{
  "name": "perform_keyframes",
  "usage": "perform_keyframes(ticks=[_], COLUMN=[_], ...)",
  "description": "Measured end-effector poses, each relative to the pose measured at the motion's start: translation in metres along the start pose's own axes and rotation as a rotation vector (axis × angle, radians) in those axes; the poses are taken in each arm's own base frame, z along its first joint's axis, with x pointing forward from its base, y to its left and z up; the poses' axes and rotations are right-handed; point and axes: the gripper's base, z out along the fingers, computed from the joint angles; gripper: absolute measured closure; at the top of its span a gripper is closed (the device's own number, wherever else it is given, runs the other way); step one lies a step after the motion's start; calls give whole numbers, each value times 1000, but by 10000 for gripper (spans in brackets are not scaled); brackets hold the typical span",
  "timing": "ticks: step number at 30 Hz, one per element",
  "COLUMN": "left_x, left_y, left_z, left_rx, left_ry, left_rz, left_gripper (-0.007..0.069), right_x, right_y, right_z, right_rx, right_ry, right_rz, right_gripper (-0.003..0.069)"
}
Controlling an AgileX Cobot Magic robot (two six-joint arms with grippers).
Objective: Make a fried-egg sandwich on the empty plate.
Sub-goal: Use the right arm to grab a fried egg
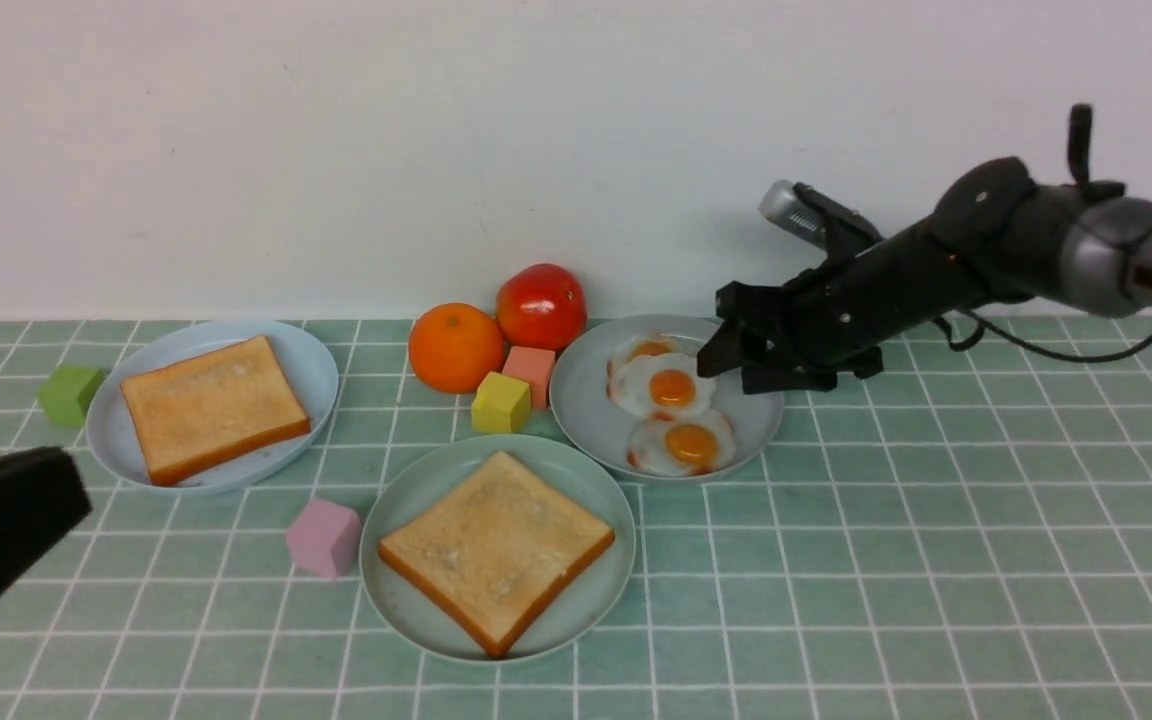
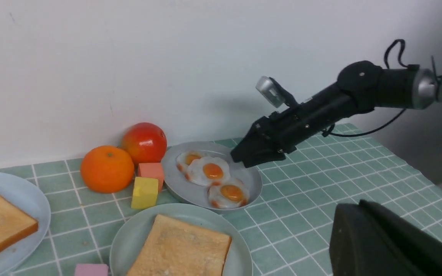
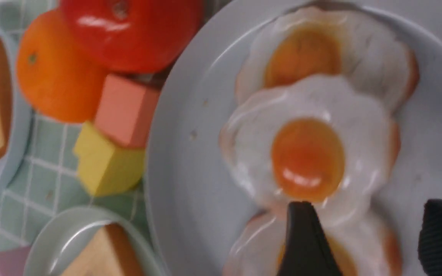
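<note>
Pale green tiled table (image 1: pixel 936 560) with white grout lines, backed by a plain white wall (image 1: pixel 336 150). Near the middle of the far edge sit a round orange fruit (image 1: pixel 456 347) and, just beside it, a glossy red tomato (image 1: pixel 541 306). In front of these, a salmon-pink cube (image 1: pixel 531 368) and a yellow cube (image 1: pixel 500 402) appear to touch. A round grey-blue plastic plate (image 1: pixel 581 410) lies just beside the cubes, on the side toward the right edge. Toward the far left corner is a round light sky-blue plate (image 1: pixel 311 365), with a green cube (image 1: pixel 70 394) just beside its rim. A pale pink cube (image 1: pixel 324 537) lies nearer the front edge.
</note>
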Motion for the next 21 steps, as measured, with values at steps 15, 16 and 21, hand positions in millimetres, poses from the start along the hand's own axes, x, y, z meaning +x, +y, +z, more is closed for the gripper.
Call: perform_keyframes(ticks=[15,16,21], left_x=[1,1,1], left_y=[-3,-3,-3], left_z=[10,10,10], left_rx=[12,12,12], left_ry=[15,14,15], left_rz=[4,4,4], left_gripper=[638,638,638], right_x=[-7,-8,-8], right_y=[-15,-15,-16], right_z=[29,29,32], right_rx=[-24,-27,-36], right_ry=[-62,-67,-71], right_rz=[87,93,110], right_gripper=[250,250,257])
